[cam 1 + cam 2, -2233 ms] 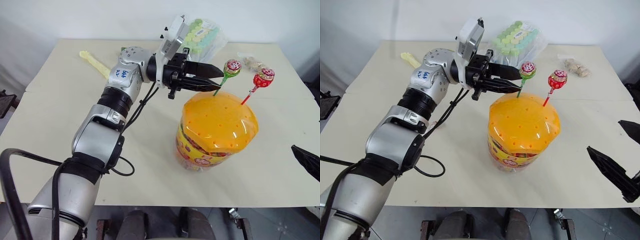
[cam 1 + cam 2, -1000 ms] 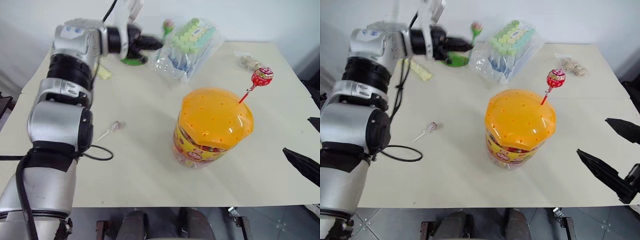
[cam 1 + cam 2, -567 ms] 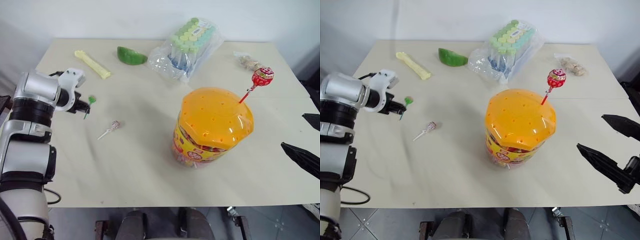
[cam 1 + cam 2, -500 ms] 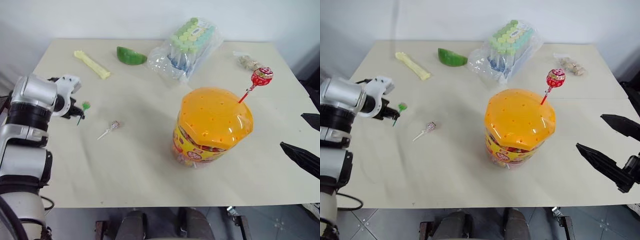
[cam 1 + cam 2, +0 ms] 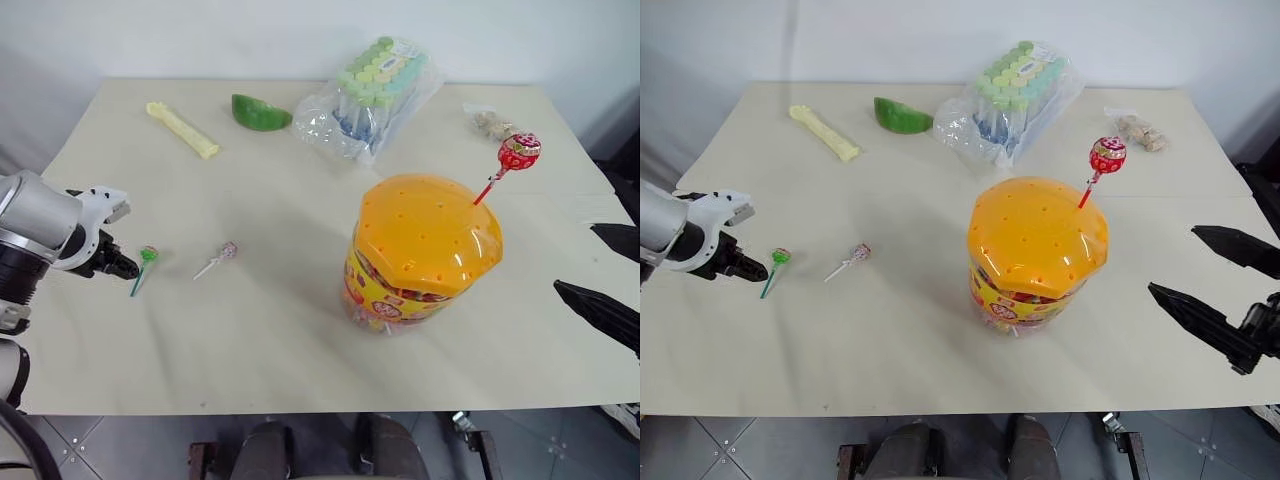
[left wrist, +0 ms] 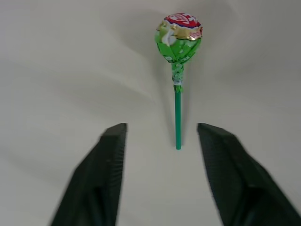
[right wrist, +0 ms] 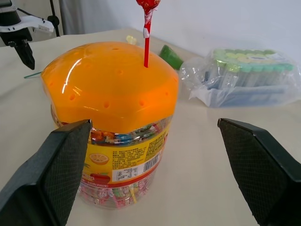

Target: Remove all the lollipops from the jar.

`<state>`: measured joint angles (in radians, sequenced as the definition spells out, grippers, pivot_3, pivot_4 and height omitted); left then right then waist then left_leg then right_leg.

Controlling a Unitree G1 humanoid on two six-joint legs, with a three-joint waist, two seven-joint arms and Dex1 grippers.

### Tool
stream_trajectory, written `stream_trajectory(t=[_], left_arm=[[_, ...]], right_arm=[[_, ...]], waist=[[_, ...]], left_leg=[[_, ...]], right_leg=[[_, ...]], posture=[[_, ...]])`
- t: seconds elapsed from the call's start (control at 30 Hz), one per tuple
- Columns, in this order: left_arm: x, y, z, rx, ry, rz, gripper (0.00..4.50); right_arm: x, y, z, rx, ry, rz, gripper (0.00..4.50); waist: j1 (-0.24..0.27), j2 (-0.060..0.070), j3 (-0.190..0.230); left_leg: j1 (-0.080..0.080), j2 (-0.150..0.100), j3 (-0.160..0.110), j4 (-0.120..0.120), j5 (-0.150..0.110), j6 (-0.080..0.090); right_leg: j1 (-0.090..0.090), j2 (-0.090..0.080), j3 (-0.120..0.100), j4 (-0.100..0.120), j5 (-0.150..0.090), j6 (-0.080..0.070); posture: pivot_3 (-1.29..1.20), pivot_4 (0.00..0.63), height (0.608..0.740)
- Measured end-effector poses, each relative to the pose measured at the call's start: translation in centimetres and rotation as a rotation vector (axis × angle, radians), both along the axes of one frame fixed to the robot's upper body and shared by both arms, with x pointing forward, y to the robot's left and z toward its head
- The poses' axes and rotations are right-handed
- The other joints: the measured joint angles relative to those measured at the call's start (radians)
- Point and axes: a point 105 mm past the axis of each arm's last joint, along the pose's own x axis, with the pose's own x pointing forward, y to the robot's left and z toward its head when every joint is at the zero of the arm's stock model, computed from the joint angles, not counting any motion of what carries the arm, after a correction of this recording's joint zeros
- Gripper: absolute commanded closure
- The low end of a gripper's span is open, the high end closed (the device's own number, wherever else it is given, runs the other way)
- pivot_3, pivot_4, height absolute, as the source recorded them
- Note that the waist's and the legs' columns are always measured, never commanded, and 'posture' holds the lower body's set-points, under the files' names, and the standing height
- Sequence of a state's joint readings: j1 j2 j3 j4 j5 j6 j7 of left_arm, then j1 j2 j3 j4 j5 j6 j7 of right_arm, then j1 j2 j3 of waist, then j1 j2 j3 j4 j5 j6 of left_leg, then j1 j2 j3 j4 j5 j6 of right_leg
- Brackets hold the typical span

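The orange jar (image 5: 425, 250) stands right of the table's middle. A red lollipop (image 5: 520, 152) sticks up from its domed lid, also seen as the red lollipop (image 7: 147, 19). A green lollipop (image 6: 178, 37) lies flat on the table near the left edge. My left gripper (image 6: 162, 136) is open there, with the stick's end between its fingers (image 6: 113, 150) and touching neither. A white lollipop (image 5: 228, 250) lies on the table a little to the right of the green one. My right gripper (image 5: 1175, 262) hangs open to the right of the jar, level with it, holding nothing.
At the back of the table lie a clear bag of green-capped tubes (image 5: 375, 85), a green wedge (image 5: 258, 112), a yellow strip (image 5: 183, 128) and a small snack packet (image 5: 492, 124). The table's front edge (image 5: 320, 408) runs close below the jar.
My left gripper pulled the green lollipop off the jar's lid, carried it to the table's left side and down, then opened. The lollipop now lies loose on the table. The right gripper stayed put.
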<state>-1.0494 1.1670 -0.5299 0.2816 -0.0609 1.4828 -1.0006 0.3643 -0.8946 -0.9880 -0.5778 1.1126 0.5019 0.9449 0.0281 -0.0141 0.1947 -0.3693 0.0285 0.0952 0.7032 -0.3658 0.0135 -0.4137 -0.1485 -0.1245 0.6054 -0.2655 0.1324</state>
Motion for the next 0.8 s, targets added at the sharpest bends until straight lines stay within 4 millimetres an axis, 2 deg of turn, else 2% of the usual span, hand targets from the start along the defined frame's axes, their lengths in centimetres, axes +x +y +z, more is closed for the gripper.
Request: stream_trajectory(t=[0.07,0.13,0.3,0.33,0.43,0.6,0.8], left_arm=[[0.1,0.0,1.3,-0.002,-0.040,-0.028,0.13],[0.7,-1.0,3.1,-0.050,-0.118,-0.111,0.04],[2.9,-6.9,7.4,-0.289,-0.407,-0.467,0.04],[3.4,-8.5,8.5,-0.376,-0.516,-0.547,0.04],[3.4,-11.3,10.5,-0.572,-0.738,-0.737,0.04],[1.4,-13.8,11.1,-0.808,-0.888,-1.044,0.04],[-1.2,-14.4,10.1,-0.917,-0.872,-1.337,0.04]], right_arm=[[0.1,-0.2,0.0,-0.011,0.005,-0.003,0.00],[0.3,-0.4,0.1,-0.019,0.013,-0.009,0.00],[0.9,-0.8,0.5,-0.040,0.025,-0.028,0.00],[1.4,-1.0,0.8,-0.042,0.012,-0.047,0.00],[2.3,-1.0,1.6,-0.024,-0.026,-0.072,0.00],[3.5,-0.4,1.9,0.028,-0.004,-0.058,0.00],[5.0,1.8,2.8,0.042,-0.025,0.020,0.00]], waist=[[-0.001,0.000,0.000],[0.001,0.000,0.000],[0.006,0.000,0.000],[0.004,0.000,0.000],[-0.003,0.000,0.000],[-0.008,0.000,0.000],[-0.003,0.000,0.000]], left_leg=[[0.000,0.000,0.001,0.000,0.000,0.000],[0.000,0.000,0.001,0.000,0.000,0.000],[-0.001,0.000,0.000,0.003,0.000,0.000],[0.000,0.000,0.001,0.005,0.000,0.000],[-0.001,0.001,0.000,0.008,0.000,0.000],[-0.001,0.001,0.001,0.010,0.000,0.000],[-0.001,0.001,0.001,0.012,-0.001,0.000]], right_leg=[[0.000,0.000,0.000,0.000,0.000,0.000],[0.000,0.000,0.000,0.000,0.000,0.000],[0.000,0.000,0.000,0.001,0.000,0.000],[0.000,0.000,0.000,0.002,0.000,0.000],[0.000,0.000,0.000,0.004,0.000,0.000],[0.000,0.000,0.001,0.006,0.000,0.000],[0.000,0.000,0.001,0.007,0.000,0.000]], posture=[[0.00,0.150,0.740],[0.00,0.150,0.740],[0.00,0.150,0.740],[0.00,0.150,0.740],[0.00,0.150,0.740],[0.00,0.150,0.740],[0.00,0.150,0.740]])
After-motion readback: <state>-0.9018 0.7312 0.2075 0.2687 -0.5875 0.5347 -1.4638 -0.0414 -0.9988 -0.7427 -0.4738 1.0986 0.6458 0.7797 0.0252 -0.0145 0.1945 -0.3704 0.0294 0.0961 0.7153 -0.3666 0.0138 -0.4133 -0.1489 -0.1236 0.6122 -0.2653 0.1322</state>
